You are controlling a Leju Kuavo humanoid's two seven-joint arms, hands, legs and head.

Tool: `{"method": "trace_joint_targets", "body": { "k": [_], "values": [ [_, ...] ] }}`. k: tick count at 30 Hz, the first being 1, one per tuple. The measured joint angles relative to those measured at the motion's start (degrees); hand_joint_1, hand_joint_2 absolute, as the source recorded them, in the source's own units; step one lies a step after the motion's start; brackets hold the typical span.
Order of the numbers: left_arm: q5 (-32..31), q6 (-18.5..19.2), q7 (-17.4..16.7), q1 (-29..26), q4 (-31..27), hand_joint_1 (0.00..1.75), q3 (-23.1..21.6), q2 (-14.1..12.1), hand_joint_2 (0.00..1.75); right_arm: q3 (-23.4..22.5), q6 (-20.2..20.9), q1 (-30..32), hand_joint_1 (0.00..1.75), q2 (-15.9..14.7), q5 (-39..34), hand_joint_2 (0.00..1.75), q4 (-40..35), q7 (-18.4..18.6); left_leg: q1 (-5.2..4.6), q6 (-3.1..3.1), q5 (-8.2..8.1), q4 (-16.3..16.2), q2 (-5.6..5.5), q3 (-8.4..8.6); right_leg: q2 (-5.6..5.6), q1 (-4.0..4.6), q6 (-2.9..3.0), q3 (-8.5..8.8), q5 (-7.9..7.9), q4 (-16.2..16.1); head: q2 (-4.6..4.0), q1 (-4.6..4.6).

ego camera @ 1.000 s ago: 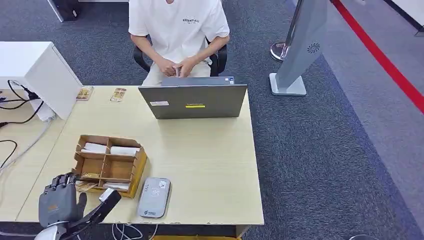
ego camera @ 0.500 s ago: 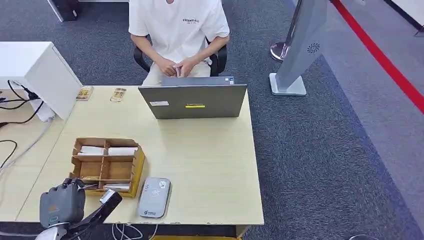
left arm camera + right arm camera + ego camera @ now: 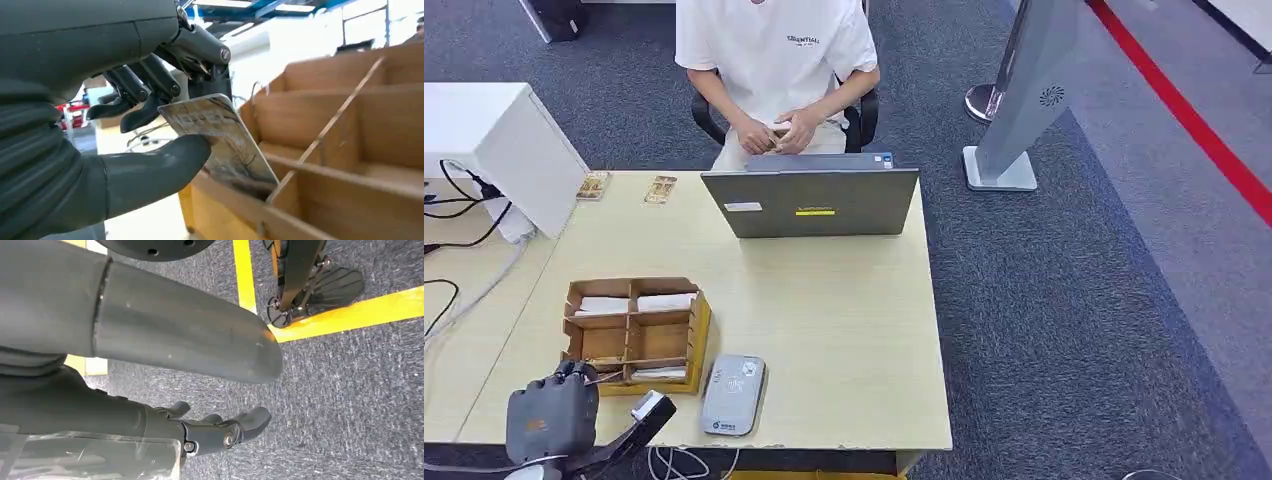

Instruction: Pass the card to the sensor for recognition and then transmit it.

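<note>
A: Entry one, the bench [image 3: 844,330]: pale wood top carrying a grey laptop [image 3: 810,203] at its far edge, with a person [image 3: 774,60] seated behind it.

B: Entry two, the wooden box [image 3: 636,335]: open compartments near the robot's edge, white slips in the far cells. The grey sensor pad [image 3: 733,394] lies flat just beside it, on its right.

A: Entry three, the left hand [image 3: 552,418]: at the box's near-left corner, back of the hand up in the head view. In its wrist view the thumb presses under the card and the dark fingers [image 3: 145,95] bear on its upper edge, so the hand is clamped on the card.

B: Entry four, the right hand [image 3: 220,432]: hanging over the carpet, fingers extended, holding nothing.

A: Entry five, the card [image 3: 220,140]: printed face, tilted, its lower end down in the near compartment beside a slanted divider.

B: Risks, as judged. The pinch sits near one end of the card, so a catch on the divider or the compartment wall on the way out could twist it loose. A drag could also shift the light box towards the pad. A card carried edge-on to the pad may not read.
</note>
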State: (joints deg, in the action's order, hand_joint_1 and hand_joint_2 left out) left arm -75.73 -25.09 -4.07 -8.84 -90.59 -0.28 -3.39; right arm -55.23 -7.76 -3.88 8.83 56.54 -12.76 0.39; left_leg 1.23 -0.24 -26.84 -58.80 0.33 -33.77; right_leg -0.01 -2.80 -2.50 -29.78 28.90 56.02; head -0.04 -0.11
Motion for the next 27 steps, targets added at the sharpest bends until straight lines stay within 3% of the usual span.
{"method": "trace_joint_targets", "body": {
  "k": [8, 14, 21, 27],
  "values": [
    [-0.5, 1.2, 0.5, -1.7, -9.2, 1.75, -5.6, -2.7, 1.75, -0.3, -0.1, 0.1, 0.00, 0.0, -0.4, 0.00, 0.0, 0.0, 0.00, 0.00, 0.00, 0.0, 0.01, 0.01, 0.02, 0.00, 0.00, 0.00, 0.00, 0.0, 0.00, 0.00],
    [-0.1, 2.0, 1.9, -1.9, -15.9, 1.75, -9.9, -6.1, 1.75, -0.7, -0.2, 0.3, 0.00, 0.0, -0.8, 0.00, 0.0, -0.3, 0.00, 0.00, 0.00, 0.0, 0.01, 0.01, 0.02, 0.00, 0.00, 0.01, 0.00, 0.0, 0.00, 0.00],
    [0.2, 1.9, 2.6, -1.8, -19.8, 1.75, -12.6, -8.5, 1.75, -1.6, -0.2, 0.3, 0.00, 0.0, -0.8, 0.00, 0.0, -0.3, 0.00, 0.00, 0.00, 0.0, 0.01, 0.01, 0.02, 0.00, 0.00, -0.01, 0.00, 0.0, 0.00, 0.00],
    [-0.5, -0.5, 2.8, 1.0, -22.9, 1.75, -14.7, -10.1, 1.75, -1.7, -0.2, 0.3, 0.00, 0.2, 0.1, 0.00, 0.0, -0.3, 0.00, 0.00, 0.01, 0.0, -0.01, 0.01, 0.00, 0.00, 0.01, 0.00, -0.01, 0.0, 0.00, 0.00]
  ]
}}
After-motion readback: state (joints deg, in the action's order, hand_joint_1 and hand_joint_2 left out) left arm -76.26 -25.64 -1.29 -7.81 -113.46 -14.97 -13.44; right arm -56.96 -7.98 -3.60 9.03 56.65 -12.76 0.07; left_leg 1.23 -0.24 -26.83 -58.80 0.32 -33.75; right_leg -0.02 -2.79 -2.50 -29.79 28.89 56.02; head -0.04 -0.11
